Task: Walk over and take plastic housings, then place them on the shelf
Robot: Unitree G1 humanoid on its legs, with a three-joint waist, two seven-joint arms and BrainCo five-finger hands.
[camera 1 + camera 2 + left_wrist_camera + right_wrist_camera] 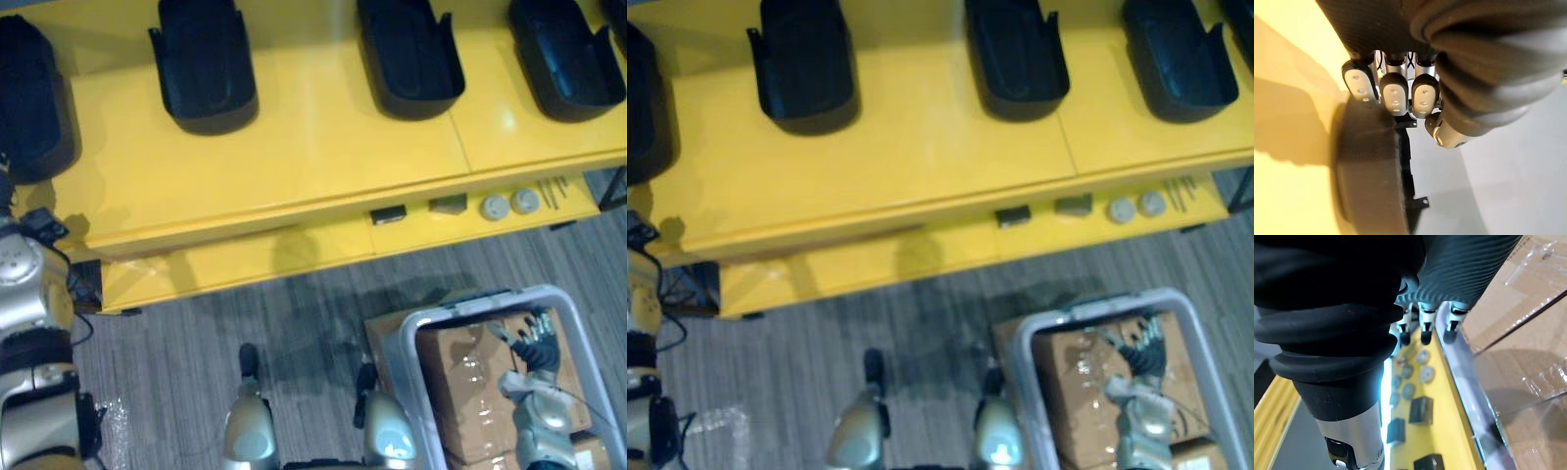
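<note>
Black matte plastic housing [1369, 166], a rounded tub with a thin rim, rested on the glossy yellow shelf [294, 147] at 10 o'clock in the head view. Left hand [1393, 95] had fingers curled over the rim, thumb opposite: gripping. Judgement: seat the base flat, in line with the neighbouring housings [206, 69], before letting go. Right hand [537, 343] hung slack-fingered over taped cardboard boxes [460, 382] in a translucent bin [470, 304], 4 o'clock.

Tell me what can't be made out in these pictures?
Leftmost housing: cut off by the left eye view's edge.
Round parts on the lower ledge: too small to identify, both eye views.
Cardboard boxes in the bin: closed, contents hidden.
</note>
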